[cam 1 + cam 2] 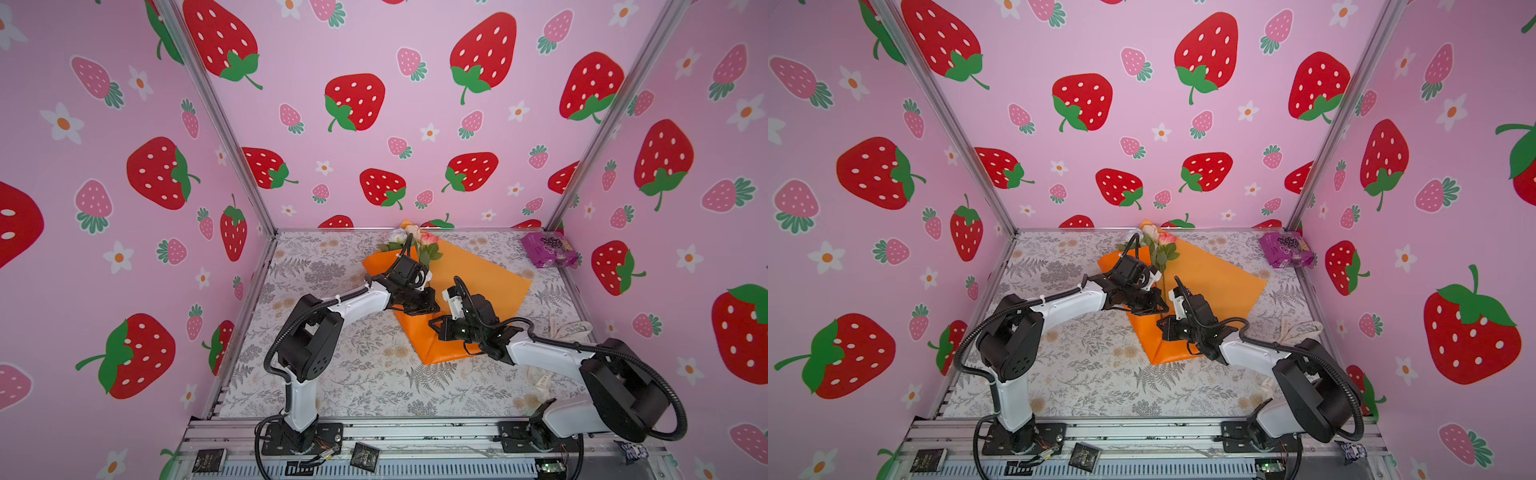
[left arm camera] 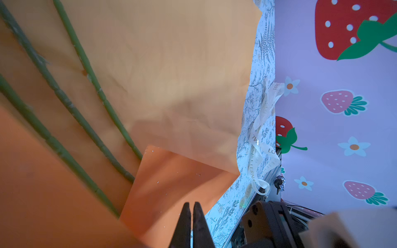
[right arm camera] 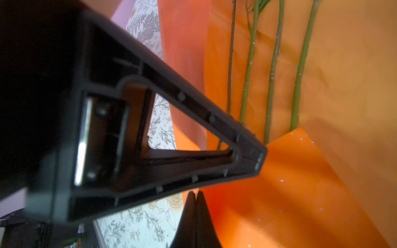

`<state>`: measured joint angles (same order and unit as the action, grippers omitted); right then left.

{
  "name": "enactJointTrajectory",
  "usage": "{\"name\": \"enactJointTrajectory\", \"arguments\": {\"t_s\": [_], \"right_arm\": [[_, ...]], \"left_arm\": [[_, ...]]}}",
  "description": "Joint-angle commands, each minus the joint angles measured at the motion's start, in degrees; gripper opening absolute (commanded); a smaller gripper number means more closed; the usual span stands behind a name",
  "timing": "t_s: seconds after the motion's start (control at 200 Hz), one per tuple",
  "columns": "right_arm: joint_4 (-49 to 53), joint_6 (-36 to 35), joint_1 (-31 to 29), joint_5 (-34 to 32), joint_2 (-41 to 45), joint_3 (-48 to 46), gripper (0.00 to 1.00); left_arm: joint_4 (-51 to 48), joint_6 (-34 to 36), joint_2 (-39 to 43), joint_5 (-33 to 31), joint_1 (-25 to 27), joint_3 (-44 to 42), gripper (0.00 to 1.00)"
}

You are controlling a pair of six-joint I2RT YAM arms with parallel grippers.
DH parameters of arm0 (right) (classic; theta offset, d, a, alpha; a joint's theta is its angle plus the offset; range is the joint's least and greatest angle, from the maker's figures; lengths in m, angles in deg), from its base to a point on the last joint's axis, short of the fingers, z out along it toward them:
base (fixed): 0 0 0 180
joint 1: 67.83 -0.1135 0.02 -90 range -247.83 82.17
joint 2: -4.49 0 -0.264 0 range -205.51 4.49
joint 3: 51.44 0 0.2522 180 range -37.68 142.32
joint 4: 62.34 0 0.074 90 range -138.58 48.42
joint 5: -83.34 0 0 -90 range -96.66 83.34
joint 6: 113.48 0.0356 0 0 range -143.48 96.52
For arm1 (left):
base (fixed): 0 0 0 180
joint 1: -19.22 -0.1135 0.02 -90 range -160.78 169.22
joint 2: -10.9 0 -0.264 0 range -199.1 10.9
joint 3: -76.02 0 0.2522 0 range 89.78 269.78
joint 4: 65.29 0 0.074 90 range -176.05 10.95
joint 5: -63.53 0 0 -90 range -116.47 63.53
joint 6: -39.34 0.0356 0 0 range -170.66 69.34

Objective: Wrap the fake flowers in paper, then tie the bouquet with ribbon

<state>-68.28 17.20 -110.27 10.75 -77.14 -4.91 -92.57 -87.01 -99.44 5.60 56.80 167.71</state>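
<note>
"LOVE" is printed in gold on the cream ribbon (image 2: 260, 120) in the left wrist view; further along it, letters resembling "ETERNA" can be made out. Print on the purple packet (image 1: 547, 249) and the black tags (image 1: 209, 460) cannot be read

Three pale pink walls (image 1: 374, 50), printed with big red strawberries, small pink strawberries and white daisies, enclose a booth. Silver metal posts (image 1: 219, 116) rise at the back corners. The table (image 1: 365, 374) wears a white cloth patterned with grey ferns and beige roses. A silver aluminium rail (image 1: 415, 432) edges its near side. The light is soft and even.
</note>
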Motion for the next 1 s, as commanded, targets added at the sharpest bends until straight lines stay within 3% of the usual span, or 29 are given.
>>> {"name": "enactJointTrajectory", "arguments": {"t_s": [0.0,0.205,0.27,0.355,0.525,0.675,0.995], "right_arm": [[-2.1,2.1,0.5,-1.0,1.8,-2.7,0.00],[-5.9,8.4,0.6,-3.6,5.3,-8.8,0.00],[-6.4,9.3,0.6,-4.5,6.1,-10.1,0.00],[-6.7,8.9,0.8,-4.4,5.8,-10.5,0.00],[-4.7,9.0,1.1,-5.6,4.8,-10.0,0.00],[-2.7,10.1,1.4,-6.6,4.3,-10.6,0.00],[-0.4,8.6,1.8,-5.8,2.4,-10.0,0.00]], "left_arm": [[0.2,0.1,0.0,1.2,0.3,1.7,0.12],[-0.5,1.2,6.1,-0.1,0.1,1.3,0.33],[-0.1,1.6,8.7,-0.8,0.0,0.4,0.35],[-0.1,1.8,12.1,-2.9,-0.1,-1.6,0.44],[-0.7,0.1,15.0,-5.8,-3.1,-6.2,0.45],[6.3,-5.2,14.1,-2.1,-7.9,-12.5,0.40],[9.7,-6.7,5.5,2.6,-8.7,-9.4,0.38]]}}
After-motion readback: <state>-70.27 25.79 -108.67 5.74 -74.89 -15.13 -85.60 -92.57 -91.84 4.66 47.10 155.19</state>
